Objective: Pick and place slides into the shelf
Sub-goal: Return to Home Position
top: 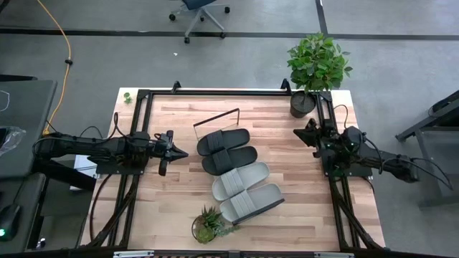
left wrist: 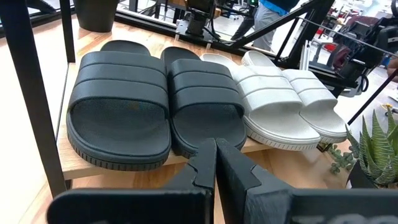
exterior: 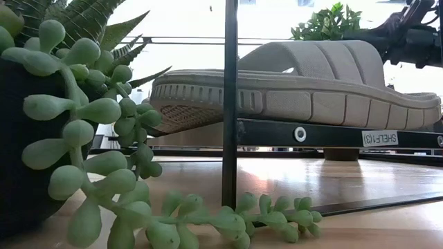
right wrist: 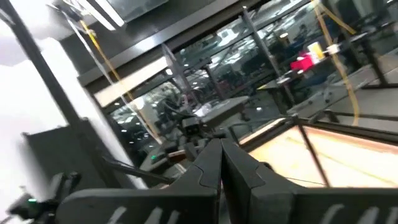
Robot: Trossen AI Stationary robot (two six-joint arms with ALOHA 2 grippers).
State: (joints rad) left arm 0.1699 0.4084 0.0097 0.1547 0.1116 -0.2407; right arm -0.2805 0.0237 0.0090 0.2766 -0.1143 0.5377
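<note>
Four slides lie side by side, soles down, on the shelf (left wrist: 79, 163) in the middle of the table. Two are black (top: 223, 141) (top: 230, 159) and two light grey (top: 240, 180) (top: 252, 203). The shelf's thin black rod frame (top: 215, 117) stands at its far end. The low view shows one grey slide (exterior: 297, 90) on the shelf's black bar (exterior: 332, 135). My left gripper (top: 183, 153) is shut and empty at the table's left, pointing at the black slides (left wrist: 121, 106). My right gripper (top: 300, 133) is shut and empty near the right edge, tipped slightly upward (right wrist: 221, 149).
A leafy potted plant (top: 315, 64) stands at the far right corner. A small succulent pot (top: 208, 226) sits near the front edge, filling the left of the low view (exterior: 76, 138). Black frame rails (top: 133, 186) run along both table sides.
</note>
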